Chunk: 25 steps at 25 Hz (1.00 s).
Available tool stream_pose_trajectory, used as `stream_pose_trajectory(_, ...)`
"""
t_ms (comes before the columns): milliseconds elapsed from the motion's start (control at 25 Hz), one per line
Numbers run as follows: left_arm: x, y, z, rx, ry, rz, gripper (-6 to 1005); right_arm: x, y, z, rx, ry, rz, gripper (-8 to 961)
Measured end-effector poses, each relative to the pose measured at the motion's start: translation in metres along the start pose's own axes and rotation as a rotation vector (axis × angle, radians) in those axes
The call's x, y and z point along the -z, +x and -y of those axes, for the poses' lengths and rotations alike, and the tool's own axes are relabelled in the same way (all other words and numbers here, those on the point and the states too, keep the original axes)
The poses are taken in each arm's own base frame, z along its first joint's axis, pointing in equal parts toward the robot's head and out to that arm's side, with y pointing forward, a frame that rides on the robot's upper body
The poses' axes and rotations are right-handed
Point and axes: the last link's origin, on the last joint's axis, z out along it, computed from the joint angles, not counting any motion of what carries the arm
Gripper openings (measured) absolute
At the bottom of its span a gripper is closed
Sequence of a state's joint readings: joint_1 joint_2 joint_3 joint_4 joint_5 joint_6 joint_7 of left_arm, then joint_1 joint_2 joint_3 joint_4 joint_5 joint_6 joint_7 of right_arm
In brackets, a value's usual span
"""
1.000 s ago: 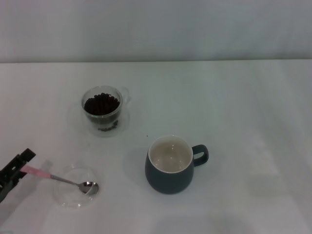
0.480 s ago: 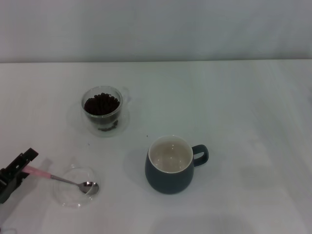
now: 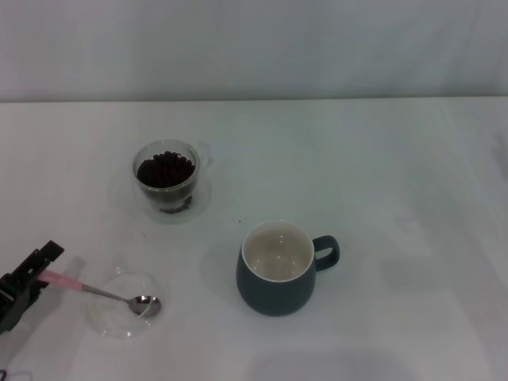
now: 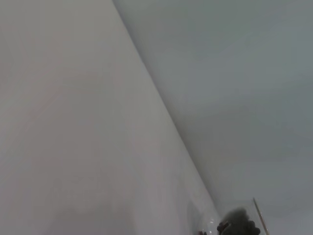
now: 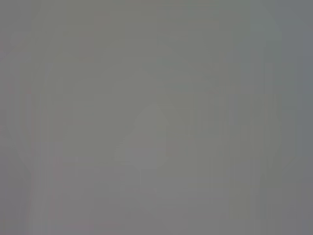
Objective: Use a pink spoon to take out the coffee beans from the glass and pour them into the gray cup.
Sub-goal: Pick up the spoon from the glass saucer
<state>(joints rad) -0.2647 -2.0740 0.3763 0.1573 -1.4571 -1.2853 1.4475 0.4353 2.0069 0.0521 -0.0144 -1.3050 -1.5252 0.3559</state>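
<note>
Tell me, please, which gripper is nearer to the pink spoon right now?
The left. The left gripper sits at the handle end of the pink spoon, whose bowl rests in the clear dish. The right gripper appears in no view, so it is clearly farther away.

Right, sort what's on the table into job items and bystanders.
Job:
- spoon, handle end at the left gripper, bowl in the dish
- beans in the glass
- mug, no beans seen inside

Lying about:
- clear dish
</note>
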Motion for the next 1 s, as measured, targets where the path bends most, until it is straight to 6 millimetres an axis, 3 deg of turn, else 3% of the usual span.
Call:
stream_pose_trajectory(480,-0.0017,-0.0064,0.0008,0.026,0.004,-0.004,608,-0.0085,0.0003,-0.0002,0.010,-0.004,-0.006,741)
stream_pose_trajectory(720,-0.0009,-0.0082,0.0015,0.030,0.006,-0.001,616,-0.0082,0.0004,-0.0004,0.009,-0.004,-0.007,741)
stream_pose_trajectory(800,-0.0011,-0.0079,0.0014,0.029,0.006,0.003,495,-0.0076,0.0003,-0.0002,0.010,-0.003,-0.006,741)
stream_pose_trajectory(1000,-0.0016,-0.0085,0.0014,0.028,0.007,0.011,388,-0.0075,-0.0002,-0.0005,0.009,-0.005,-0.002,741)
